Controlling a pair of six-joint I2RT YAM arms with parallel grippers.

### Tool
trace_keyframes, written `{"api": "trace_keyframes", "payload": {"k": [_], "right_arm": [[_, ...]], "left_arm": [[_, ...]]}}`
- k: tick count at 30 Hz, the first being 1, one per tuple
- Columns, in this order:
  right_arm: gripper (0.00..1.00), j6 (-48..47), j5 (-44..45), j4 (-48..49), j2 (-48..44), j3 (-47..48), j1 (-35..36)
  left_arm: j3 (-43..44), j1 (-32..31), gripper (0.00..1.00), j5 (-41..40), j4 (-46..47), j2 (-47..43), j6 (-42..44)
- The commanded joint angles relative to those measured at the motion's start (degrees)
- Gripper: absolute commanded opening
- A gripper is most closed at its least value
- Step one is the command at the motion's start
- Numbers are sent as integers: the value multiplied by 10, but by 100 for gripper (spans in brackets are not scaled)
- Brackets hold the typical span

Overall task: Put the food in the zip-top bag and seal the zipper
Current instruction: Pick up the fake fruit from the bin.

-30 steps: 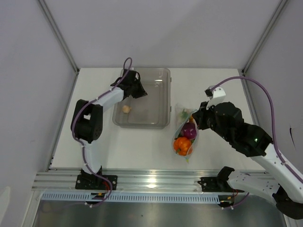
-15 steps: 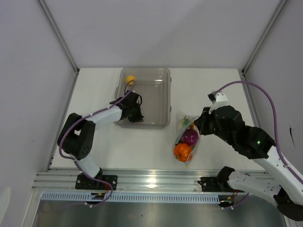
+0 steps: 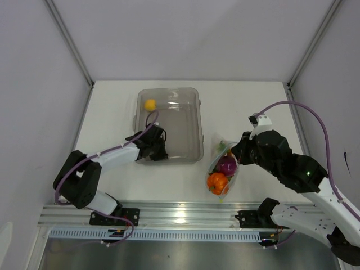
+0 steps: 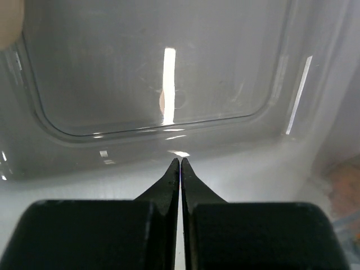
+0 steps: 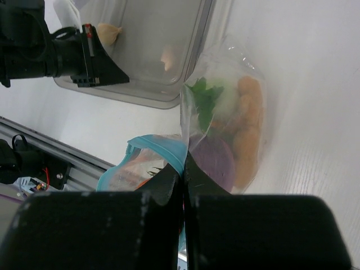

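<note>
Clear crinkly plastic was seen at the lower right of the top view: the zip-top bag (image 3: 223, 166), held up over the white table (image 3: 259, 107). An orange bell pepper, a purple onion (image 3: 227, 165) and a green leafy sprig (image 3: 219, 148) were held inside it. In the right wrist view, the bag's mouth was pinched at the light blue zipper (image 5: 159, 144) by the right gripper (image 5: 183, 169). The mouth was not sealed.

The left gripper (image 4: 180, 164) was pressed together with nothing between its fingers, at the near rim of the clear grey tray (image 3: 200, 124). A small beige bit (image 4: 167, 101) was seen on the tray floor in the middle of the left wrist view. A yellow lemon (image 3: 150, 104) was seen in the tray's upper left corner in the top view.

Trouble could be caused in a few ways. The beige bit could be missed, because it was small and the tray floor looked slippery. The bag could be tugged or tipped, and the round onion, which seemed close to the mouth, could be rolled out. The zipper could be shut too soon, with food left in the tray.
</note>
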Motion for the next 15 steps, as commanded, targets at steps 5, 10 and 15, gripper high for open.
{"api": "trace_keyframes", "payload": {"k": [5,10,15], "right_arm": [[0,4,6,31,-13,-13,4],[0,-4,-1,43,-5,-17,4],[0,-10,-4,52,2,-13,4]], "left_arm": [[-49,-11,1,-4,-9,-68,-17],[-9,-10,10,-78,-23,-121,21],[140,10,46,-107,-77,-56,53]]}}
